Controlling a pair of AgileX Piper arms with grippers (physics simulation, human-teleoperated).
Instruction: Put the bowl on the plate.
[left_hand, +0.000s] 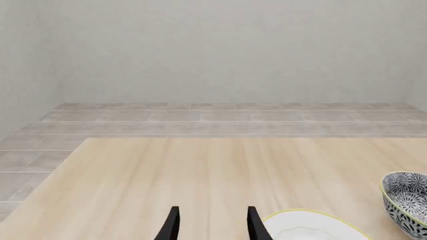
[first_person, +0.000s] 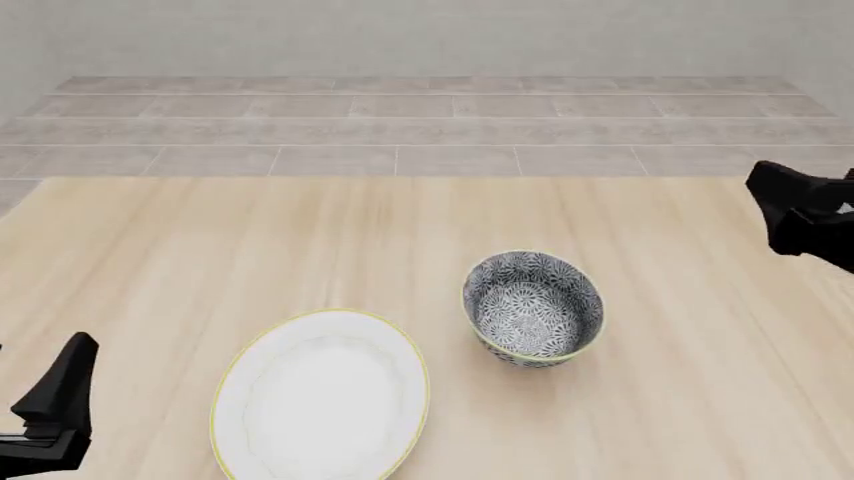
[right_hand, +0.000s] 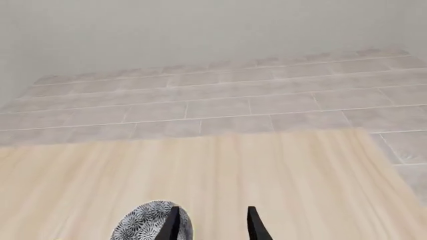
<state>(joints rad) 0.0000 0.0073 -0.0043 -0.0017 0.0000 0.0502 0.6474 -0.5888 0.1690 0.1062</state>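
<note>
Both claws open, L claw (first_person: 54, 405) low near-left, R claw (first_person: 801, 215) far-right

The bowl (first_person: 534, 306) stands upright on the table (first_person: 160, 260), just right of the plate (first_person: 322, 396), apart from it. The left gripper (first_person: 54, 400) sits at the near-left edge, the right gripper (first_person: 801, 215) at the far right.

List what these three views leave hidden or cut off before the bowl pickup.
- Plate: its near rim is cut by the front view's bottom edge; the left wrist view shows only a sliver.
- Bowl: cut by the frame edge in both wrist views, partly behind a finger in the right one.
- Left gripper and right gripper: cropped at the front view's edges; wrist views show only open fingertips.
- Bowl's underside: unseen everywhere.
</note>
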